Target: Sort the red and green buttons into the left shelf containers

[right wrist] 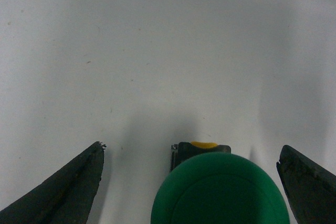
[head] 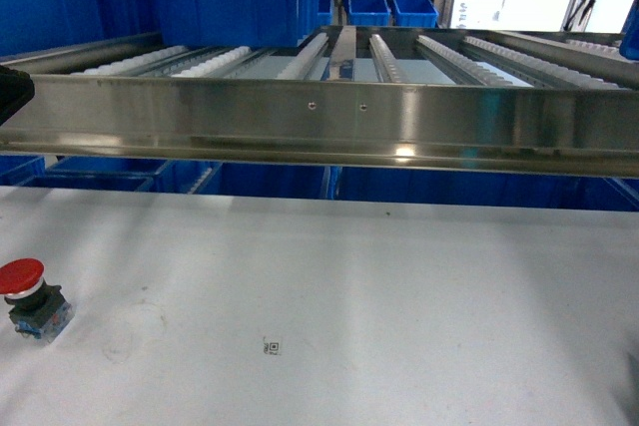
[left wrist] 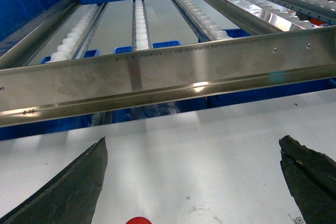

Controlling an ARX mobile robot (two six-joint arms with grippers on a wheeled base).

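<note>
Red button [head: 27, 296] sits upright, cap up, at the tabletop's [head: 379, 296] left edge. Green button [right wrist: 219, 190] stands between the right gripper's [right wrist: 191, 182] wide fingers. Left gripper's [left wrist: 194, 182] fingers spread wide over bare tabletop.

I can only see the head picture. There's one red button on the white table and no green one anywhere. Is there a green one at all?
Observer: Yes. The right wrist view shows the green button standing on the table, between the fingers of the right gripper.
Operator: So is it grabbed?
Observer: No. That gripper is open, and its left finger is well clear of the cap.
Operator: And the other arm?
Observer: The left gripper is open and holds nothing. The cap of the red button just peeks in at the bottom edge of its view.
</note>
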